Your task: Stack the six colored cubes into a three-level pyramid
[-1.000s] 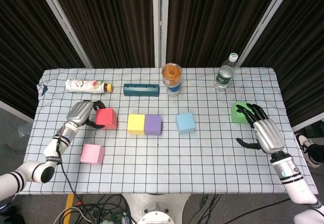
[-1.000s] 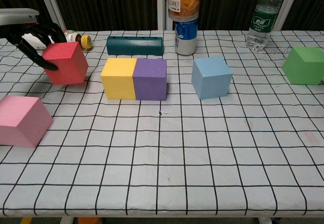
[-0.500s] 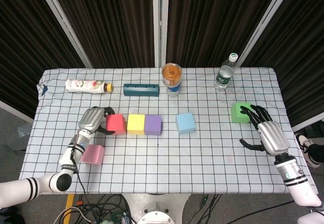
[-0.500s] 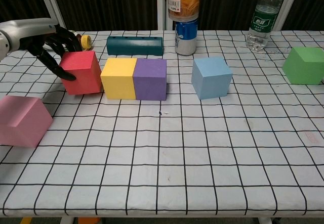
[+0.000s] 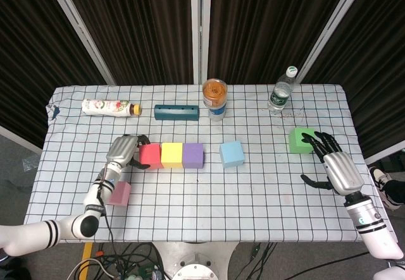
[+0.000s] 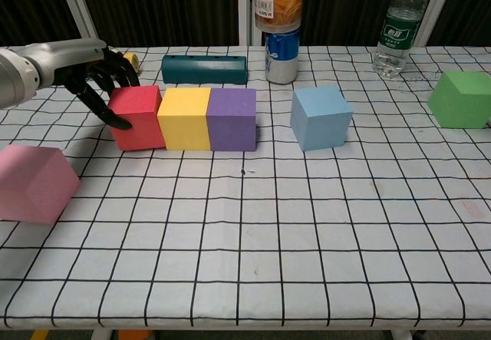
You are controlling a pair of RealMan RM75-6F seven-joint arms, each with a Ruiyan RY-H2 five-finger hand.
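**Three cubes in a row on the checked table**

The left hand (image 6: 92, 67) grips the red cube (image 6: 138, 117), thumb on its near face, dark fingers at its far face. That cube touches the yellow cube (image 6: 184, 117), which touches the purple cube (image 6: 232, 118); the row's long axis runs straight away from the left hand toward the right hand, side to side across the table (image 5: 253, 191). The blue cube (image 6: 321, 117) stands apart past the purple end. The pink cube (image 6: 34, 183) sits nearer the robot than the left hand, just beside its forearm. The right hand (image 5: 332, 166) holds nothing, fingers spread, fingertips well above the table, clear of the green cube (image 5: 300, 140). Beyond the row stand a clear jar (image 6: 278, 3) of orange contents atop a blue can (image 6: 281, 54), a teal block (image 6: 204, 69), a water bottle (image 6: 398, 27) with an unreadable green label and a lying bottle (image 5: 111, 107).
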